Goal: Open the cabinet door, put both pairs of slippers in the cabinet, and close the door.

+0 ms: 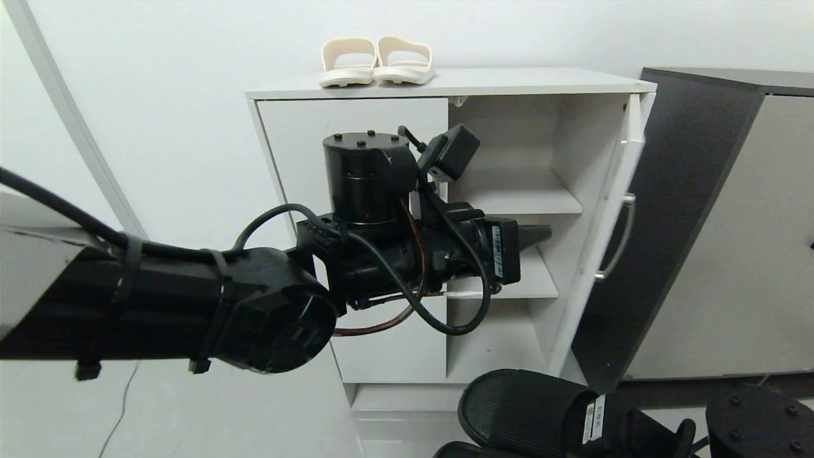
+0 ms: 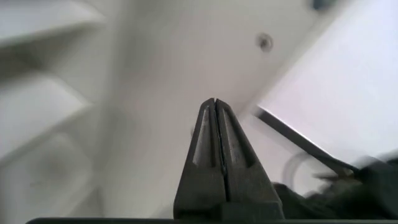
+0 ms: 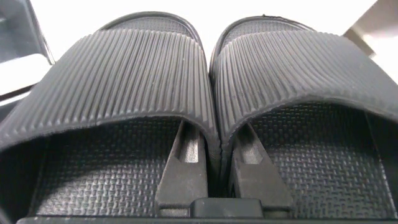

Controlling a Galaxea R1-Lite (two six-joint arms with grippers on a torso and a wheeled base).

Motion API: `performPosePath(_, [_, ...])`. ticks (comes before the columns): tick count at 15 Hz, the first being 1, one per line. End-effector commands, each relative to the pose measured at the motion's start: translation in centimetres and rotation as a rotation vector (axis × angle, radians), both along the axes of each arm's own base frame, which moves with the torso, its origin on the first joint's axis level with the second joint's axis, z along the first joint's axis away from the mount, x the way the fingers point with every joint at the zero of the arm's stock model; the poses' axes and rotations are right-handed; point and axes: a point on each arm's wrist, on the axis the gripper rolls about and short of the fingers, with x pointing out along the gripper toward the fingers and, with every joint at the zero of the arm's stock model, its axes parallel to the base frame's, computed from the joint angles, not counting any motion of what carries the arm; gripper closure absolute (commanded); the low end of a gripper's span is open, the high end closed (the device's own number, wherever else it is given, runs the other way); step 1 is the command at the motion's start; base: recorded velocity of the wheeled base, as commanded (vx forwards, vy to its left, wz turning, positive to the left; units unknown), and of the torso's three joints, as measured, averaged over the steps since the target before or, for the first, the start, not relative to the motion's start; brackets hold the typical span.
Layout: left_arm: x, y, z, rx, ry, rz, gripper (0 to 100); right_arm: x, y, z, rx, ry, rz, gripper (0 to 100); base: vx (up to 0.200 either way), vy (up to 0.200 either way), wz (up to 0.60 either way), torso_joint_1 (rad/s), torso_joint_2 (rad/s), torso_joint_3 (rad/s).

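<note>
Gripping the black ribbed rubber slippers (image 3: 143, 81) side by side with the right end effector (image 3: 216, 158), long axes along its fingers, low before the open white wooden cabinet (image 1: 521, 81). Holding left end effector (image 2: 214, 109) pinched closed, empty, at its opening.

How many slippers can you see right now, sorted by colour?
Cream slippers: 2, on top of the cabinet
Black slippers: 2, clamped in the right gripper
Total: 4 slippers

Cream slippers (image 1: 376, 62) atop open cabinet (image 1: 509, 81); black pair (image 3: 137, 74) gripped.
</note>
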Motion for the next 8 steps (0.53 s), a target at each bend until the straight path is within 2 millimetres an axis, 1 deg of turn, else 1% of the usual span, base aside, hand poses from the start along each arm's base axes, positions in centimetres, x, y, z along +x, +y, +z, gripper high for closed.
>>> performPosePath(1, [-0.5, 0.2, 0.3, -0.005, -0.006, -0.004, 100, 0.0, 0.0, -0.1, -0.004, 0.002, -0.001, 100, -0.200, 0.000, 0.00, -0.002, 0.00, 0.002])
performPosePath(2, [-0.2, 0.9, 0.0, -0.001, -0.001, 0.017, 100, 0.1, 0.1, -0.1, -0.002, 0.000, -0.001, 100, 0.000, 0.000, 0.00, 0.000, 0.00, 0.000])
performPosePath(3, [-0.3, 1.9, 0.3, -0.007, -0.008, 0.036, 100, 0.2, 0.1, -0.1, -0.001, 0.001, -0.008, 100, 0.000, 0.000, 0.00, 0.000, 0.00, 0.000])
performPosePath(4, [-0.7, 3.6, 0.4, -0.006, -0.007, 0.067, 100, 0.4, 0.1, -0.1, -0.001, 0.005, -0.018, 100, 0.000, 0.000, 0.00, 0.000, 0.00, 0.000])
performPosePath(5, [-1.1, 4.7, 0.6, -0.007, -0.008, 0.083, 100, 0.7, 0.1, -0.1, -0.001, 0.005, -0.031, 100, 0.000, 0.000, 0.00, 0.000, 0.00, 0.000])
performPosePath(6, [-2.7, 8.2, 1.0, -0.006, -0.008, 0.143, 100, 1.6, -0.1, -0.4, -0.009, 0.015, -0.067, 100, 0.000, 0.000, 0.00, 0.000, 0.00, 0.000])
performPosePath(7, [-3.4, 9.7, 1.1, -0.008, -0.011, 0.169, 100, 1.9, 0.0, -0.5, -0.009, 0.017, -0.075, 100, 0.000, 0.000, 0.00, 0.000, 0.00, 0.000])
performPosePath(8, [-6.2, 13.8, 1.4, -0.019, -0.026, 0.246, 100, 2.7, 0.1, -0.5, -0.007, 0.020, -0.101, 100, 0.000, 0.000, 0.00, 0.000, 0.00, 0.000])
